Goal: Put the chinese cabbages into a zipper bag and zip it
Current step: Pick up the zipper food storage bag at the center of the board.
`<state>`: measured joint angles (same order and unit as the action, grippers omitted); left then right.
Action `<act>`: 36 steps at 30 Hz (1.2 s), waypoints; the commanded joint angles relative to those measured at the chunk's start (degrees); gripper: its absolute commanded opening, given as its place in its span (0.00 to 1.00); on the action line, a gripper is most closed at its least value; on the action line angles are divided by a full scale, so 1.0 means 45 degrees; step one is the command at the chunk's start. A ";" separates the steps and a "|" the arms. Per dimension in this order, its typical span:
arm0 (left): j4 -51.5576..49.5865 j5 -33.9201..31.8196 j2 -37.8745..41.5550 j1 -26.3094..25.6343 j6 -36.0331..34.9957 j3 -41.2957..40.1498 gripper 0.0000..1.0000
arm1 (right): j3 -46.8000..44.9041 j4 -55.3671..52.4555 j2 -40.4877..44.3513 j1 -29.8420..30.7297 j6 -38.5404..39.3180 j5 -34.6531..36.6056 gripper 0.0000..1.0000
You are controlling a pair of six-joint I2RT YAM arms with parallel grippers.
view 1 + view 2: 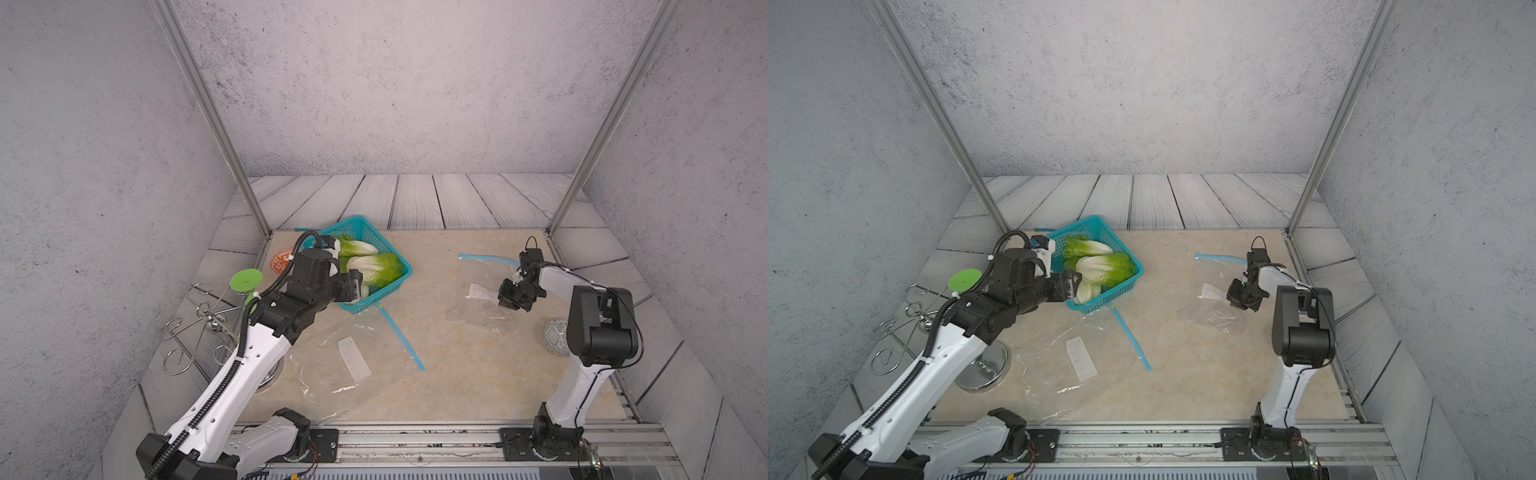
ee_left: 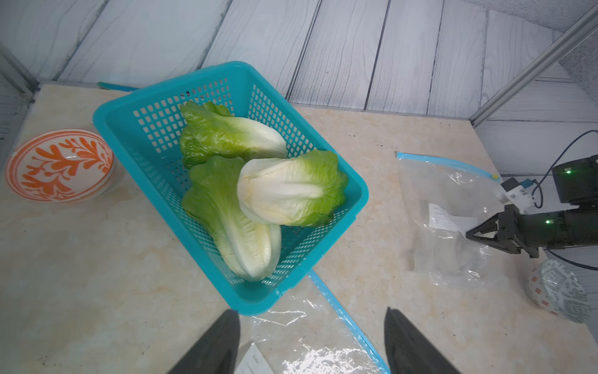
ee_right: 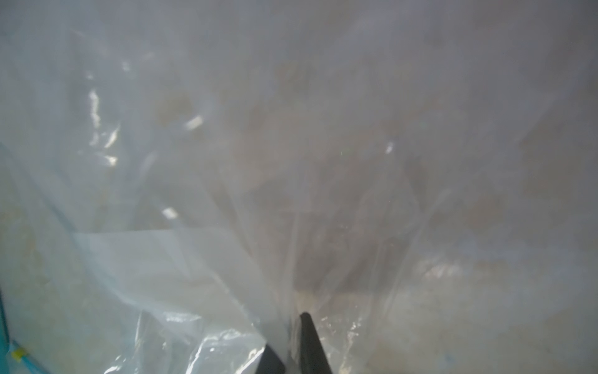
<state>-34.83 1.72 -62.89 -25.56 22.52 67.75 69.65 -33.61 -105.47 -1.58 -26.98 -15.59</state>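
Three chinese cabbages (image 2: 291, 191) lie in the teal basket (image 2: 168, 89); our left fingers (image 2: 220, 346) hover apart just beside it, our right fingers (image 3: 307, 340) clamped on a zipper bag (image 2: 437, 184)

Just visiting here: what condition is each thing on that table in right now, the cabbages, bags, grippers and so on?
chinese cabbages: all three piled in the basket, none bagged.
teal basket: upright, holding the cabbages.
left gripper: open, empty, beside the basket.
right gripper: shut on the crumpled zipper bag's film.
crumpled zipper bag: empty, pinched.
flat zipper bag: empty, lying spread out.
orange bowl: upright, empty.
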 commanded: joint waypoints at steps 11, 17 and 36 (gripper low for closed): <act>0.0337 0.5328 -0.0570 0.0514 0.2353 -0.0098 0.89 | -0.2015 0.3017 0.7864 0.2536 -0.0955 -0.2334 0.05; 0.4049 0.7703 -0.0937 0.0534 0.4964 -0.0742 0.95 | -0.1473 0.3643 0.8235 0.4920 -0.0867 -0.1603 0.05; 0.7772 0.7633 -0.1386 0.0621 0.4587 -0.1835 0.60 | -0.2679 0.6752 0.7904 0.7600 -0.3417 -0.2045 0.15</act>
<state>-6.76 34.72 -70.06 -23.20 42.44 61.49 58.00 -6.33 -69.08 32.21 -39.99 -22.65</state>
